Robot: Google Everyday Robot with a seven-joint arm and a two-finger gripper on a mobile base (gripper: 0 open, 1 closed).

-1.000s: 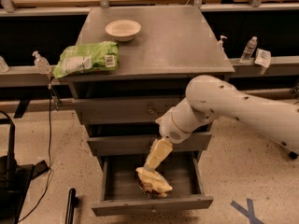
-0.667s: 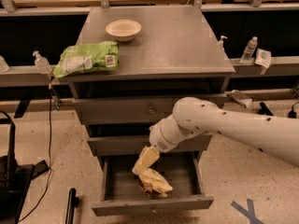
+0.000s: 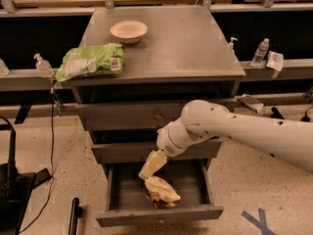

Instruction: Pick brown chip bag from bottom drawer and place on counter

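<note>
The brown chip bag [image 3: 162, 192] lies crumpled on the floor of the open bottom drawer [image 3: 191, 184], its pale cream side up with a little dark brown showing at its left. My gripper [image 3: 152, 165] hangs from the white arm, reaches down into the drawer and sits just above the bag's upper left edge, touching or nearly touching it. The grey metal counter [image 3: 195, 48] tops the cabinet above.
A green chip bag [image 3: 90, 60] lies at the counter's left front edge, and a white bowl [image 3: 128, 31] at its back. Two closed drawer fronts [image 3: 159, 115] sit above the open one. Bottles [image 3: 262, 51] stand on the side ledges. A black stand [image 3: 10, 180] is on the floor at left.
My arm has swung left and lower, bringing the gripper left over the bag's upper edge. The bag lies in the same spot in the drawer.
</note>
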